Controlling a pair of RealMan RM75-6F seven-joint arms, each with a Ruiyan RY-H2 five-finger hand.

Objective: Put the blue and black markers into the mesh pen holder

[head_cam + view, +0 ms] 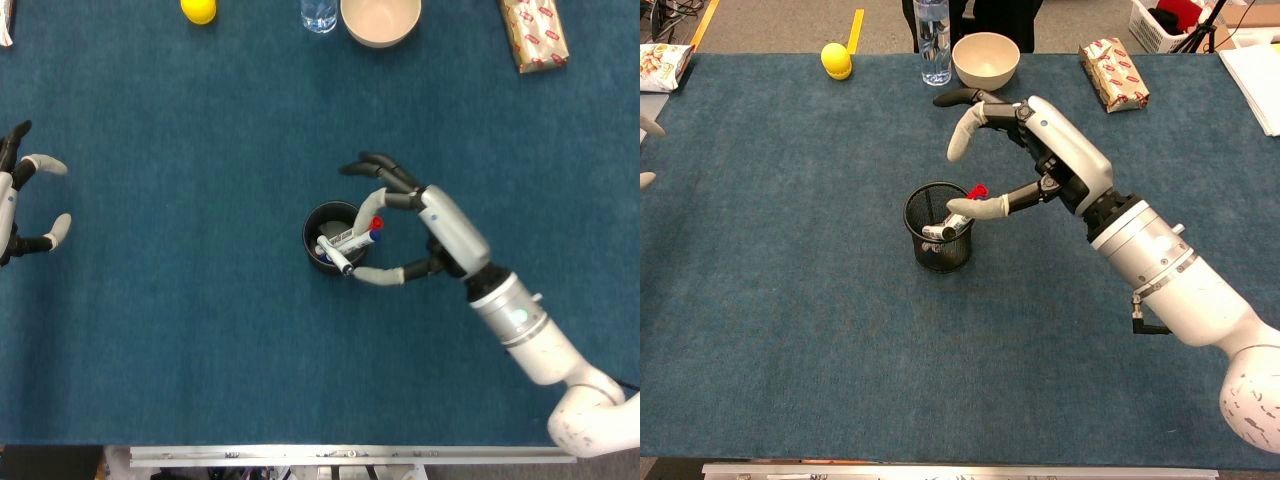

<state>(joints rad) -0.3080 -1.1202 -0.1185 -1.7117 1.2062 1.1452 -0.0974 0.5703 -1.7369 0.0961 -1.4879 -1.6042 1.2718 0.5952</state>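
So the mesh pen holder (938,240) sits upright near the middle of the bench (790,300), which makes sense since either arm could get to it; there are markers (350,240) leaning in it already, bodies down inside and caps poking over the rim toward the right robot hand (1015,140); I count one red cap (977,190) and one blue cap (372,238) for sure, and there looks to be a black-tipped end at the lower rim in the head view, but whether that's two or three markers I can't tell; they lean rather than stand because the cup is wide and they're just dropped in, I'd guess. The right robot hand hovers just beside and above the holder with fingers spread in a loose arc, thumb low by the rim, close to the markers; it doesn't look like it's gripping anything, more like open over the cup. The left robot hand (25,205) is way off at the bench edge, fingers apart, holding nothing; parked out of the way, I'd say. Along the far edge: one yellow lemon-like thing (837,60), one water bottle (933,35), one cream bowl (985,60), one wrapped snack pack (1115,73); none of it is near the action, so the task looks about done to me.
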